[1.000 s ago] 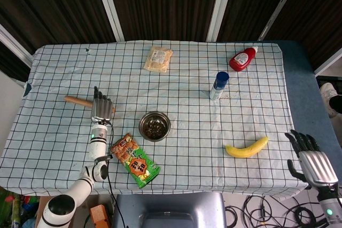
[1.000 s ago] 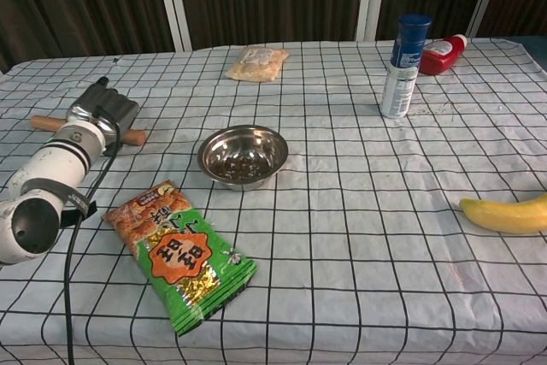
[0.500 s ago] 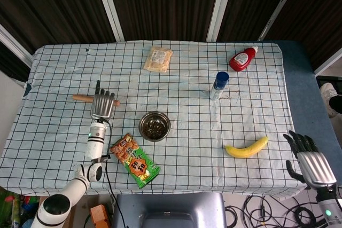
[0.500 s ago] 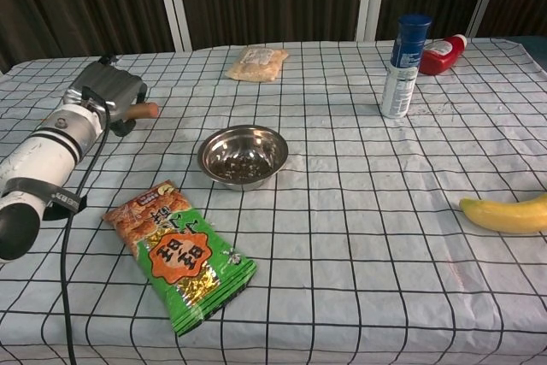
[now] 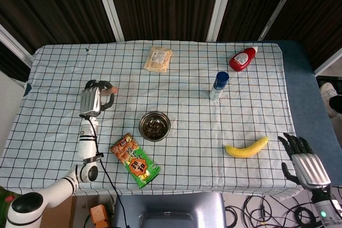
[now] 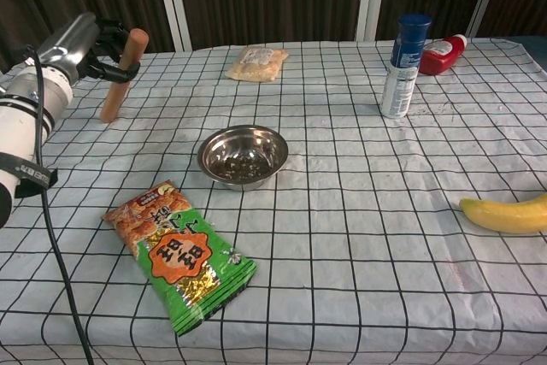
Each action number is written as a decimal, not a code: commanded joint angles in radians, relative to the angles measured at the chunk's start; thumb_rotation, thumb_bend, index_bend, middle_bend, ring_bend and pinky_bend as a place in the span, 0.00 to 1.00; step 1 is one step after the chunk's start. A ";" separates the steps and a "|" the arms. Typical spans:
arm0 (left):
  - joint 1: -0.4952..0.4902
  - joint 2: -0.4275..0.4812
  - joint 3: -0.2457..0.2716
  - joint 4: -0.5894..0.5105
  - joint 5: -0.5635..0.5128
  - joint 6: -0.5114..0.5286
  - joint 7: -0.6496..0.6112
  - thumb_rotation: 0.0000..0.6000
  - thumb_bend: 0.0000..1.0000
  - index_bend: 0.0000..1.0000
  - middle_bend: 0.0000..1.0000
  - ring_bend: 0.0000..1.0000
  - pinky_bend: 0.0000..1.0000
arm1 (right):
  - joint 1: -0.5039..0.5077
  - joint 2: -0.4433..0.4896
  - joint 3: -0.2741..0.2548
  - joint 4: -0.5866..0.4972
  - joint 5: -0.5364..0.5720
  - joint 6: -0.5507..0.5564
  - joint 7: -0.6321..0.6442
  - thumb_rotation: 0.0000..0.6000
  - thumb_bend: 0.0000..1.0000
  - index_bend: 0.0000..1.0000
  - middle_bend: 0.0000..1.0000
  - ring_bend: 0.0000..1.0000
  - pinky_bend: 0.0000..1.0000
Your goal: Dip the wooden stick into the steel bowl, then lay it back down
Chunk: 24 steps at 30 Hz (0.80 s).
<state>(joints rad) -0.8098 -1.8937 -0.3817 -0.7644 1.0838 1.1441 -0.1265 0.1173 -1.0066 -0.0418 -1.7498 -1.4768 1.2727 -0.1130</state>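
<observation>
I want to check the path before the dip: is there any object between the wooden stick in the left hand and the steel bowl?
Nothing visible blocks it. The left hand holds the wooden stick above the cloth, and only bare checked cloth lies between it and the steel bowl. The snack bag lies nearer the camera, off that line.

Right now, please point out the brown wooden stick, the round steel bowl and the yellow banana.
brown wooden stick (image 6: 120, 73), chest view, middle of the shaft below the fingers.
round steel bowl (image 6: 275, 144), chest view, right rim.
yellow banana (image 5: 246, 148), head view, middle of the body.
</observation>
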 commanded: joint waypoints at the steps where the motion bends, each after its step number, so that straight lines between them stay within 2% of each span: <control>1: 0.119 0.263 -0.135 -0.479 -0.211 -0.119 -0.047 1.00 0.55 0.70 0.67 0.40 0.25 | 0.001 -0.002 -0.001 -0.002 0.000 -0.003 -0.005 1.00 0.48 0.00 0.00 0.00 0.00; 5: 0.151 0.345 -0.172 -0.608 -0.347 -0.199 -0.049 1.00 0.55 0.70 0.67 0.40 0.28 | 0.002 -0.005 -0.004 -0.005 -0.001 -0.006 -0.014 1.00 0.48 0.00 0.00 0.00 0.00; 9: 0.164 0.378 -0.194 -0.633 -0.442 -0.255 -0.081 1.00 0.56 0.70 0.67 0.40 0.29 | 0.003 -0.007 -0.003 -0.005 0.004 -0.009 -0.019 1.00 0.48 0.00 0.00 0.00 0.00; 11: 0.166 0.393 -0.209 -0.622 -0.494 -0.298 -0.107 1.00 0.57 0.70 0.67 0.40 0.29 | 0.003 -0.006 -0.003 -0.007 0.004 -0.009 -0.019 1.00 0.48 0.00 0.00 0.00 0.00; 18: 0.162 0.380 -0.189 -0.532 -0.501 -0.315 -0.127 1.00 0.57 0.70 0.66 0.40 0.29 | 0.002 -0.002 -0.002 -0.008 0.007 -0.006 -0.014 1.00 0.48 0.00 0.00 0.00 0.00; 24: 0.151 0.354 -0.208 -0.447 -0.521 -0.368 -0.189 1.00 0.56 0.68 0.63 0.36 0.23 | 0.001 -0.003 -0.005 -0.011 0.005 -0.005 -0.020 1.00 0.48 0.00 0.00 0.00 0.00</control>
<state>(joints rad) -0.6551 -1.5310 -0.5823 -1.2294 0.5689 0.7940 -0.2966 0.1183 -1.0095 -0.0464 -1.7605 -1.4720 1.2677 -0.1333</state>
